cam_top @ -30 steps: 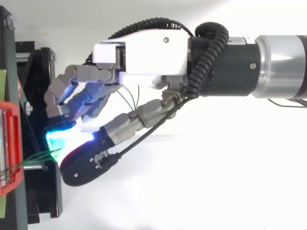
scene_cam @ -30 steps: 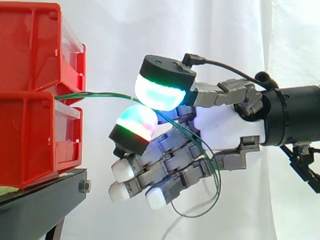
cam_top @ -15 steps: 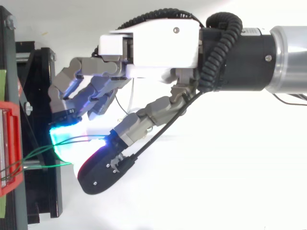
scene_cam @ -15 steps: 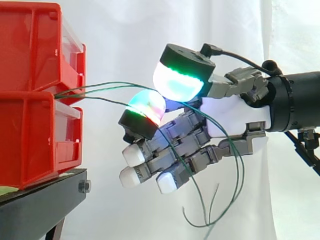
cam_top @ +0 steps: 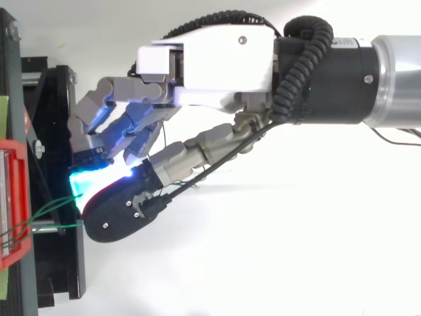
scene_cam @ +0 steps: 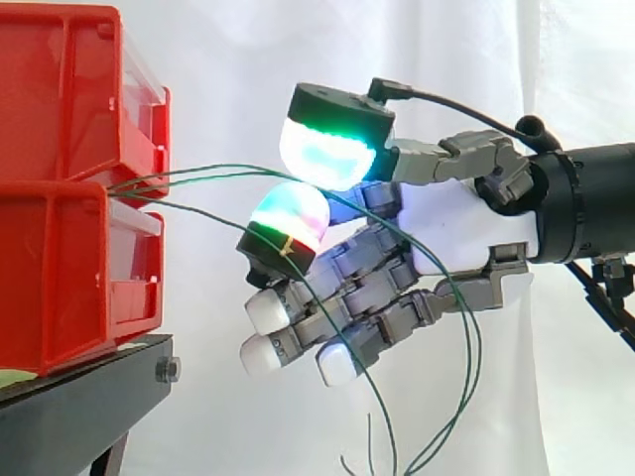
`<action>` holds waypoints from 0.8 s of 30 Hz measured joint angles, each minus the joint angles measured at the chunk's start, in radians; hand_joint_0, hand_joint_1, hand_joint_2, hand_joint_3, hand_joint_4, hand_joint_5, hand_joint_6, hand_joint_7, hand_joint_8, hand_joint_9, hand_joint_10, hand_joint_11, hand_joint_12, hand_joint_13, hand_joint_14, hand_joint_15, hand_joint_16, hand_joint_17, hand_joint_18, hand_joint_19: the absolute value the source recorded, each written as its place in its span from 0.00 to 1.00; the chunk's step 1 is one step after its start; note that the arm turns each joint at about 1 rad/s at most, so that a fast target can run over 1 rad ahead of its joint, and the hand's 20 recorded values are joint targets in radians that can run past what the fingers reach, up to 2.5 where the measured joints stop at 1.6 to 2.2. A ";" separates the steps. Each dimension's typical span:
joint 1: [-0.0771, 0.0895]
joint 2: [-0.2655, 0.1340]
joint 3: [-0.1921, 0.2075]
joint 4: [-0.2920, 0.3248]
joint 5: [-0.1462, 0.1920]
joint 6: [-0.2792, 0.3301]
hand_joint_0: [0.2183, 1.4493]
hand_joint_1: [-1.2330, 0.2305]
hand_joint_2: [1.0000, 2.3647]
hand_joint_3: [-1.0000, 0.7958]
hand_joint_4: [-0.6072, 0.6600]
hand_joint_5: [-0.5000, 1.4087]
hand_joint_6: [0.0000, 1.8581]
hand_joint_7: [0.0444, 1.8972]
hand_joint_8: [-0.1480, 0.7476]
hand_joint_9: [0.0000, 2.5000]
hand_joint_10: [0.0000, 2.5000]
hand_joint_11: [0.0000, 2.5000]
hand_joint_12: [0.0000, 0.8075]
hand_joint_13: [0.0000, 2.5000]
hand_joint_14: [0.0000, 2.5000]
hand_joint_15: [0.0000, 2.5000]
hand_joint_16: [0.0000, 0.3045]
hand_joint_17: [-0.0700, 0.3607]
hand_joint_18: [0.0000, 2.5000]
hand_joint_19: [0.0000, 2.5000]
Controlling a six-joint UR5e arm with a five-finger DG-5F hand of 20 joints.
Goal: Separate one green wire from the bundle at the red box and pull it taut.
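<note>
Thin green wires come out between the two stacked red bins and run right to my hand. The upper strands pass between the glowing thumb pad and a glowing finger pad, which close on them. A lower strand slants down across the curled lower fingers. Slack wire hangs below the palm. From above, the hand reaches left and the wires lead from the red bin into the cyan glow at the pads.
The bins stand on a black stand, also seen as a dark frame just left of the fingers. A white curtain hangs behind. The arm comes in from the right.
The thumb has swung back left and down toward the finger pad, narrowing the gap over the wires. The hanging loop of slack has dropped lower. The arm has barely moved.
</note>
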 measured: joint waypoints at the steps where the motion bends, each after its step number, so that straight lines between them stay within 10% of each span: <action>1: 0.000 0.000 0.000 0.000 0.000 0.000 0.31 0.37 0.01 0.42 0.62 0.15 0.48 0.50 0.51 0.29 0.00 0.16 0.38 0.27 0.00 0.07 0.15 0.41 0.32 0.13; 11: -0.001 0.000 -0.001 0.000 0.001 0.000 0.34 0.28 0.00 0.30 0.64 0.15 0.48 0.49 0.51 0.29 0.00 0.16 0.38 0.26 0.00 0.06 0.15 0.41 0.32 0.12; 19: -0.003 0.000 -0.001 0.000 -0.002 0.002 0.27 0.54 0.00 0.28 0.65 0.16 0.48 0.49 0.51 0.30 0.00 0.16 0.39 0.27 0.00 0.07 0.16 0.42 0.32 0.14; 24: -0.008 0.002 -0.001 -0.003 -0.005 0.003 0.30 0.46 0.01 0.37 0.64 0.16 0.47 0.51 0.51 0.30 0.00 0.16 0.38 0.27 0.00 0.07 0.16 0.41 0.31 0.14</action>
